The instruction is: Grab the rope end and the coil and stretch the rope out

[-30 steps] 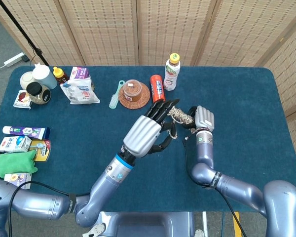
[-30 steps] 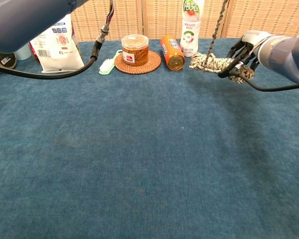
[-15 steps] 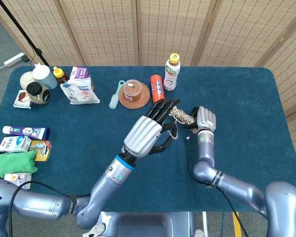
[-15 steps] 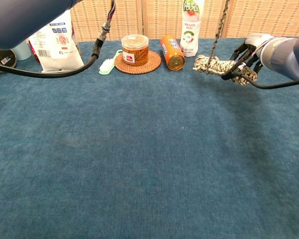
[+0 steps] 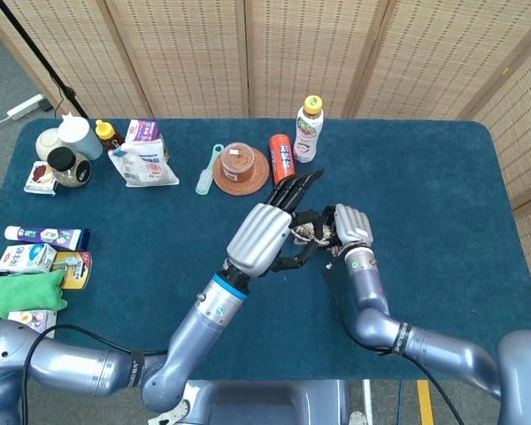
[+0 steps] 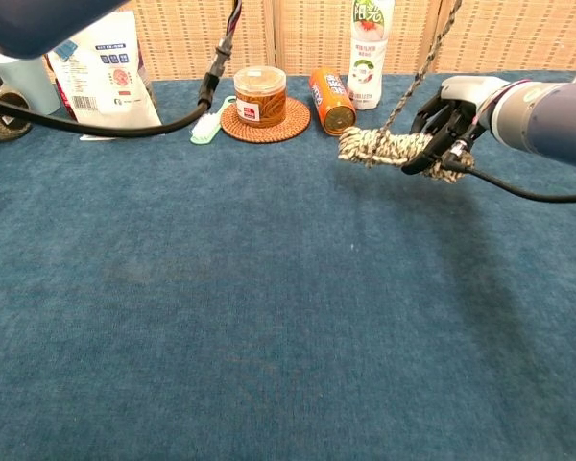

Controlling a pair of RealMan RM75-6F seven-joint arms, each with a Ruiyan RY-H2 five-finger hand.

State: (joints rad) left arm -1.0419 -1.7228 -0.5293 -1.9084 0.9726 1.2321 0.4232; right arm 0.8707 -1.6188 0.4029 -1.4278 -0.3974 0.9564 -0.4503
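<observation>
My right hand (image 6: 448,113) grips the coil (image 6: 389,148), fingers curled around it. My left hand (image 5: 267,232) appears to pinch the rope end (image 6: 424,60); its fingertips are hidden.

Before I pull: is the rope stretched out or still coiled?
Still coiled: the rope coil is bundled in the right hand.

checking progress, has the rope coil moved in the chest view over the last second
Yes. The rope coil, held by the right hand, shifted left, closer to the orange can.
</observation>
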